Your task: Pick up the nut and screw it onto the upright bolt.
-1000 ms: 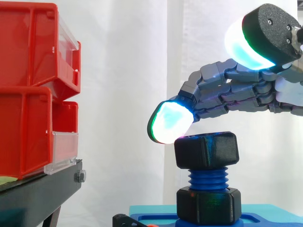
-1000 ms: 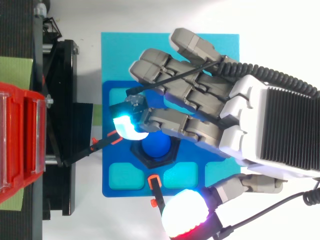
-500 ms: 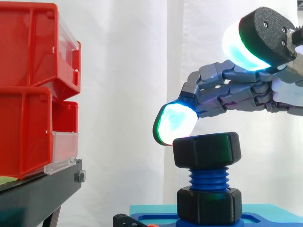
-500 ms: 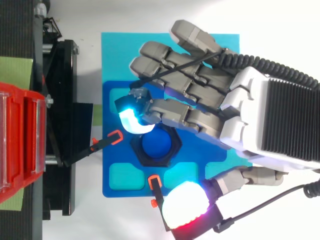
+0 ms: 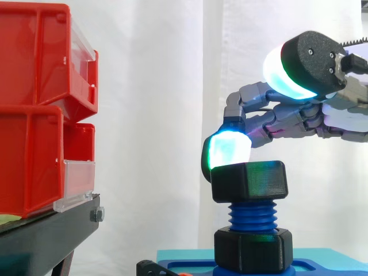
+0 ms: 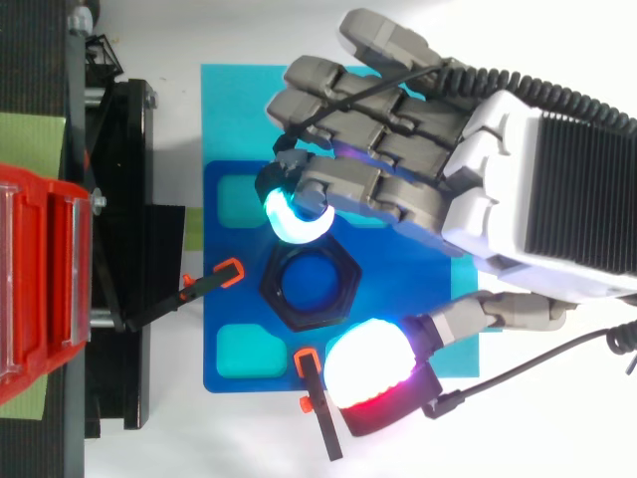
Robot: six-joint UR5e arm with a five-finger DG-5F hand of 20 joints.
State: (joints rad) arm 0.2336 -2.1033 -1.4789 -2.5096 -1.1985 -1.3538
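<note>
Nearest the side camera:
- Thumb pad (image 5: 290,64), glowing white and cyan. It is raised at the nut's 1 o'clock in the side view and is clear of it. From above it sits at the nut's 5 o'clock.
- Two orange-tipped black clips (image 6: 312,383) on the tray's near and 9 o'clock edges.

Centre:
- Nut (image 5: 249,181), black and hexagonal. It sits level on the top of the upright blue bolt (image 5: 252,215), with bare threads showing below it.
- Black hex collar (image 5: 253,250) at the bolt's foot.
- Blue tray (image 6: 224,329) with cyan pockets, lying on a cyan mat (image 6: 239,90).

Behind:
- Hand (image 6: 468,189). Its fingers are curled and bunched together, with the thumb spread wide; nothing is clasped.
- One cyan fingertip (image 5: 226,152) touches the nut's upper corner. This is 10 o'clock in the side view and 12 o'clock from above.

At 9 o'clock, well apart:
- Red bins (image 5: 34,103), stacked on a black stand (image 5: 46,236).

Farthest:
- White curtain (image 5: 149,115).
</note>
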